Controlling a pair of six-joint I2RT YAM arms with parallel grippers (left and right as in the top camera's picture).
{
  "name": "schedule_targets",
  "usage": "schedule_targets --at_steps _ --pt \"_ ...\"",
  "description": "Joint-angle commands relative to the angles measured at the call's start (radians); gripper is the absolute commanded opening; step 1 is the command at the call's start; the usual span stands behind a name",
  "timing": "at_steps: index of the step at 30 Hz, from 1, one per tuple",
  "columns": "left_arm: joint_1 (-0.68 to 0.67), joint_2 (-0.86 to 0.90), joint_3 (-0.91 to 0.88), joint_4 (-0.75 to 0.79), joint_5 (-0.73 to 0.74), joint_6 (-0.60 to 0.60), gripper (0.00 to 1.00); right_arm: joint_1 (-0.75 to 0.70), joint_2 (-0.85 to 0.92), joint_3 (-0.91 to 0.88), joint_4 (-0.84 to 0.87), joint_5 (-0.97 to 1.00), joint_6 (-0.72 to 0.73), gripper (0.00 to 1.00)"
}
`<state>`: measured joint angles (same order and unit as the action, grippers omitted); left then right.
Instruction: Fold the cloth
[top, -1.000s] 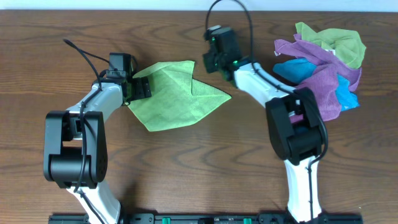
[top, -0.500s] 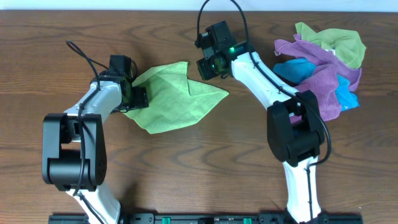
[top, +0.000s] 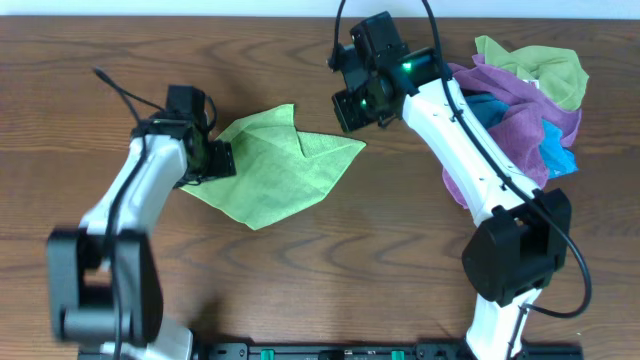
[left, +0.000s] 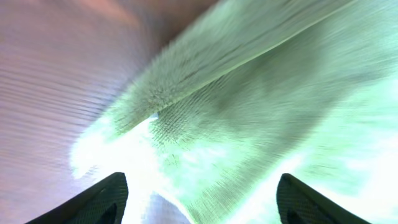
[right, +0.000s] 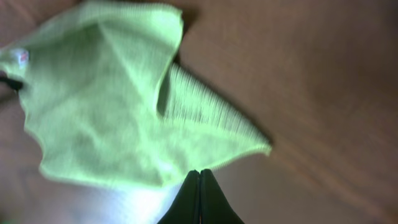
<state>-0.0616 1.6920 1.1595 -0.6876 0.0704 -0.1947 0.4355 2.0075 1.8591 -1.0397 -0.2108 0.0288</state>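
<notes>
Cloth (top: 270, 170) lies creased at centre-left of the overhead frame, dragged slightly left and down since a second ago. The left gripper (top: 222, 160) sits at its left edge, and the right gripper (top: 347, 108) hovers beyond its upper right corner.
Left wrist view: jaws spread, green fuzz between them.
Right wrist view: jaws pressed together above the cloth.

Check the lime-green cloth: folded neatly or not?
Not neatly: the cloth lies in an uneven, pointed shape with one flap doubled over, corners unmatched.

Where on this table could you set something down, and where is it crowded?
Bare wood lies between the arm bases, in front of the lime-green cloth. The far-left corner beyond the left arm is bare too. The far right is crowded: towel pile and right arm.
</notes>
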Motion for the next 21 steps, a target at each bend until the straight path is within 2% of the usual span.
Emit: schedule_targets --at_steps 1,3,4,8,9,14,17,21 --pt "-0.065 -0.081 0.027 0.022 -0.087 0.02 0.76 0.031 -0.013 -0.028 -0.029 -0.053 0.045 0.01" --pt "-0.111 -0.081 0.027 0.087 -0.13 0.083 0.76 0.066 -0.013 -0.087 -0.004 -0.052 0.073 0.02" --pt "-0.128 -0.074 0.027 0.126 -0.14 0.113 0.73 0.082 -0.014 -0.115 0.014 -0.052 0.092 0.02" --pt "-0.138 -0.021 0.027 0.287 -0.14 0.127 0.13 0.127 -0.022 -0.256 0.093 -0.048 0.193 0.02" --pt "-0.133 -0.005 0.027 0.328 -0.138 0.128 0.06 0.129 -0.031 -0.294 0.114 -0.04 0.216 0.01" --pt "-0.118 0.076 0.027 0.502 -0.045 0.13 0.05 0.143 -0.139 -0.532 0.33 -0.052 0.292 0.02" --pt "-0.118 0.141 0.027 0.644 0.108 0.151 0.06 0.199 -0.199 -0.683 0.542 -0.055 0.303 0.02" --pt "-0.118 0.212 0.027 0.728 0.238 0.159 0.06 0.24 -0.195 -0.781 0.731 -0.039 0.364 0.01"
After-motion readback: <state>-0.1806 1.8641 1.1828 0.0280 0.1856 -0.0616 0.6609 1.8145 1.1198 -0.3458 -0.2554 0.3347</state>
